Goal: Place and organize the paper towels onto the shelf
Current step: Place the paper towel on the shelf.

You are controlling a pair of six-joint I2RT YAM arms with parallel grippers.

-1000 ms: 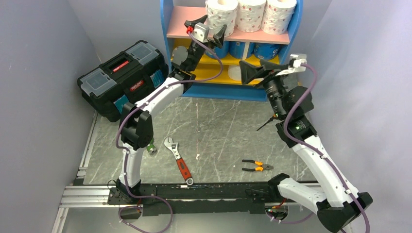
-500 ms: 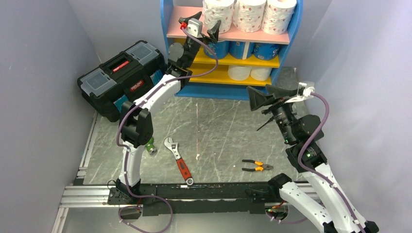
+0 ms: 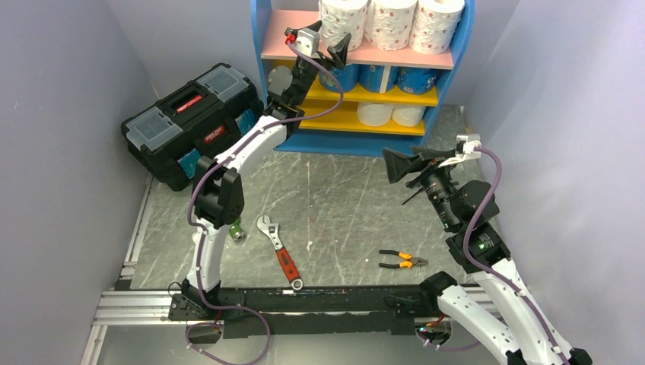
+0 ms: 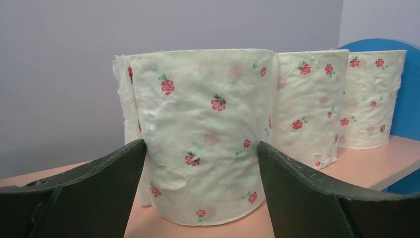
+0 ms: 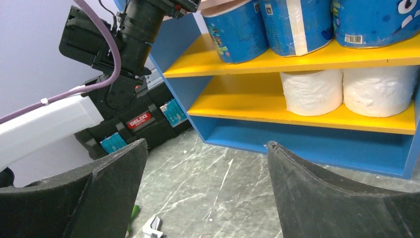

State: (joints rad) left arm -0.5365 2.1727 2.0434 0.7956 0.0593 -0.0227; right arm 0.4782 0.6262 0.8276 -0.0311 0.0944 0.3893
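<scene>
The blue-framed shelf (image 3: 278,34) holds three rose-printed paper towels on its pink top board: left (image 3: 342,21), middle (image 3: 393,21) and right (image 3: 437,23). Blue-wrapped rolls (image 3: 378,76) stand on the upper yellow board, and two plain white rolls (image 3: 392,115) on the lower one. My left gripper (image 3: 323,39) is at the top board, open, its tips at the near sides of the left roll (image 4: 208,99), which stands on the board. My right gripper (image 3: 411,161) hangs open and empty over the floor in front of the shelf, facing the plain rolls (image 5: 312,91).
A black toolbox (image 3: 194,122) sits left of the shelf. On the marble floor lie a red-handled wrench (image 3: 279,251), orange-handled pliers (image 3: 401,261) and a green-handled tool (image 3: 237,232). Grey walls close in on both sides.
My right arm has drawn back from the lower shelf toward the near right, empty. My left gripper has shifted slightly up and back at the left top roll, which now sits a little deeper.
</scene>
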